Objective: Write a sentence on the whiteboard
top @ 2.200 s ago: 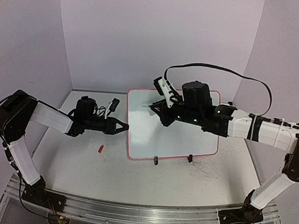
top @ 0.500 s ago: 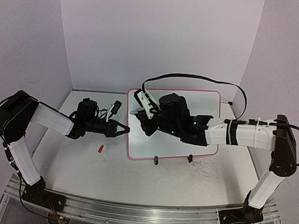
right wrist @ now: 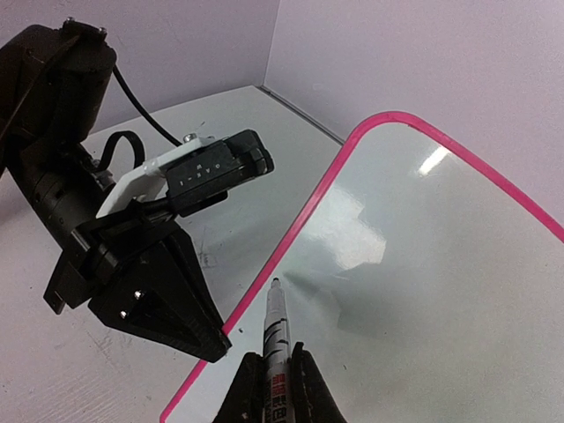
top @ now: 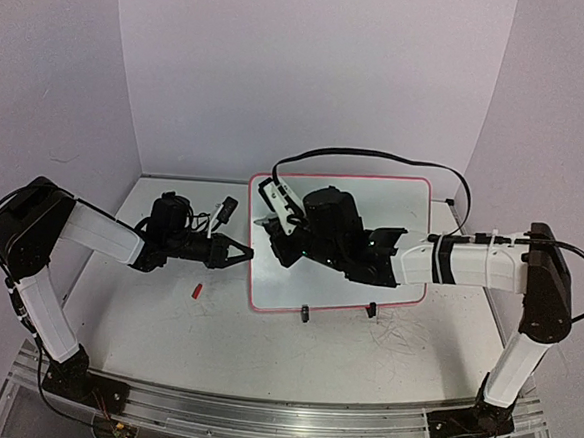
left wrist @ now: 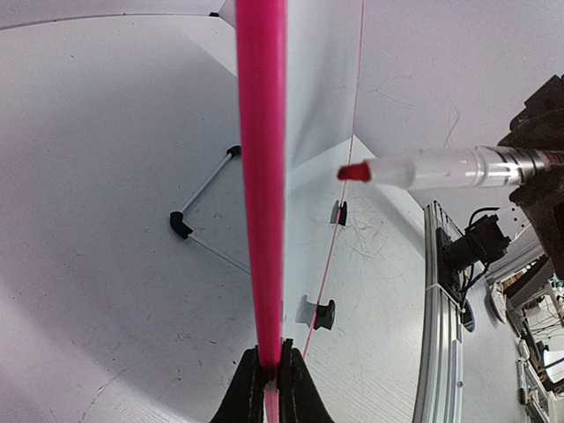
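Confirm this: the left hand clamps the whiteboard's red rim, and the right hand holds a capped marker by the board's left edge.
Wrong on one point: the marker is uncapped; the left wrist view shows its bare red tip. The left hand clamps the whiteboard by its red rim, and the right hand holds the marker by the board's left edge.

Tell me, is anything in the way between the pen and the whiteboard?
No, nothing visible. The marker held by the right gripper points at bare whiteboard near its left rim. The left gripper pinches that rim in its jaws, off to the side.
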Robot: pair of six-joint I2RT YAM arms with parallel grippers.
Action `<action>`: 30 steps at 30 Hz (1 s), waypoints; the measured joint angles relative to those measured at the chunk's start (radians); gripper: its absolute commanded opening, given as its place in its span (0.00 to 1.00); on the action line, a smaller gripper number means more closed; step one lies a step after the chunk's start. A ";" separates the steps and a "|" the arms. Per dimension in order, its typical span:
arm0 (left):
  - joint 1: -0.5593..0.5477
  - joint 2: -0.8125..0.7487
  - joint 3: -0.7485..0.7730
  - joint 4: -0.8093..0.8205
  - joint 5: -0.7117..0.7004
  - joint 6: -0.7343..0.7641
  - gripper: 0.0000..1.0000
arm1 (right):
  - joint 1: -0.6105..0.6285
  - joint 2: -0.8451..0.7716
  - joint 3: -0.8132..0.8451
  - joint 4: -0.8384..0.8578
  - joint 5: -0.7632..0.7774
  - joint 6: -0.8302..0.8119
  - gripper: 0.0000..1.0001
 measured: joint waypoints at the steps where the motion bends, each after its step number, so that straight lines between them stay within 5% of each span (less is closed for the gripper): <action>1: 0.000 0.000 0.000 0.000 0.000 0.000 0.00 | 0.000 0.000 0.000 0.001 0.003 0.000 0.00; 30: 0.000 0.000 0.000 -0.001 -0.001 0.000 0.00 | 0.005 0.030 0.006 0.008 0.053 0.001 0.00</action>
